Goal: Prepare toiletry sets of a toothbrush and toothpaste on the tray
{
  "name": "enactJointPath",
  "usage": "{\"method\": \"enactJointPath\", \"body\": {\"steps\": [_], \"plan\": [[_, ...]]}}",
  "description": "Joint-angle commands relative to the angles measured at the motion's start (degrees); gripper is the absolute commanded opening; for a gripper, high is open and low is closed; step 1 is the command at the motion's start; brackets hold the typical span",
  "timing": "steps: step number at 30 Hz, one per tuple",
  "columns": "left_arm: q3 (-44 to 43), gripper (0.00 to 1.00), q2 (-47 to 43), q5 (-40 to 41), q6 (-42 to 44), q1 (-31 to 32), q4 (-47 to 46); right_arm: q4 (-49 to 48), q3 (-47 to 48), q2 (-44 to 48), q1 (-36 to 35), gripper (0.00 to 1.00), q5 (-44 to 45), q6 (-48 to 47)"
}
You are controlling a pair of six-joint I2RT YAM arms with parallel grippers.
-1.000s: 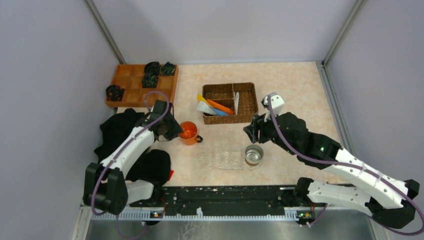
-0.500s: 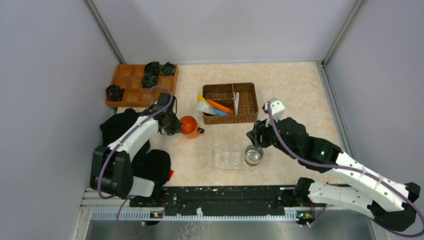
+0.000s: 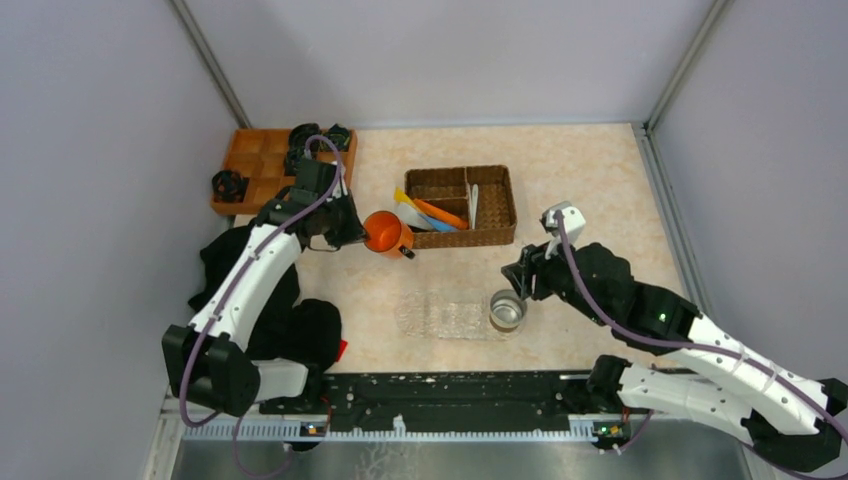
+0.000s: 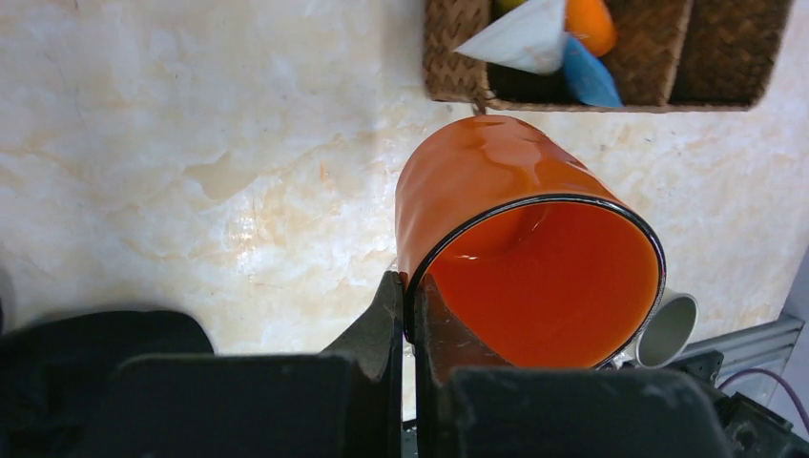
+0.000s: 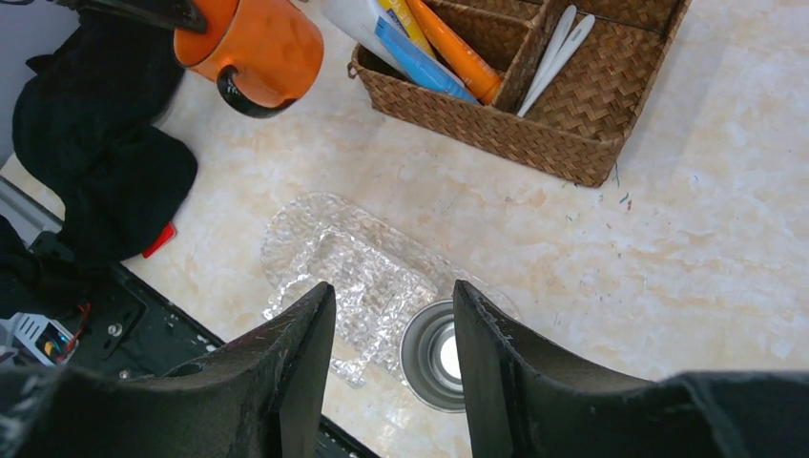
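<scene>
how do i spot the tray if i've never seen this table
Start at the brown wicker basket in the middle. Toward the near edge lies the tray, a steel cup at its right end. Unlike the basket, it is flat, clear, bumpy plastic.

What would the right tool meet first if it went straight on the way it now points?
Most likely the steel cup, at the tray's end, framed between the right tool's open fingers; depth is unclear.

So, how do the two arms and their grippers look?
The left arm and the right arm have white links and black joints. A purple cable runs along each. The left gripper and right gripper have black fingers.
</scene>
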State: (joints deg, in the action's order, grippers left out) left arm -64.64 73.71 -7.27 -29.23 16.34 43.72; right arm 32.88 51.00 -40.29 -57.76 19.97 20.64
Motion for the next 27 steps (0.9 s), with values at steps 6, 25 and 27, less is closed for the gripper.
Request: {"method": "enactJointPath", "body": {"steps": [6, 25, 27], "plan": [[-1.98, 0.0, -1.72, -3.88, 9.26, 0.09, 10.0, 1.34, -0.96, 2.63, -0.34, 0.48, 1.36, -0.59], [1.95, 0.0, 1.66, -0.16, 16.54, 11.73, 12.13, 3.42, -3.72, 7.61, -0.35, 0.47, 0.36, 1.54], [1.66, 0.0, 3.79, -0.35, 16.61, 13.29, 11.65, 3.86, -3.29, 8.03, -0.34, 0.47, 0.34, 1.65]]}}
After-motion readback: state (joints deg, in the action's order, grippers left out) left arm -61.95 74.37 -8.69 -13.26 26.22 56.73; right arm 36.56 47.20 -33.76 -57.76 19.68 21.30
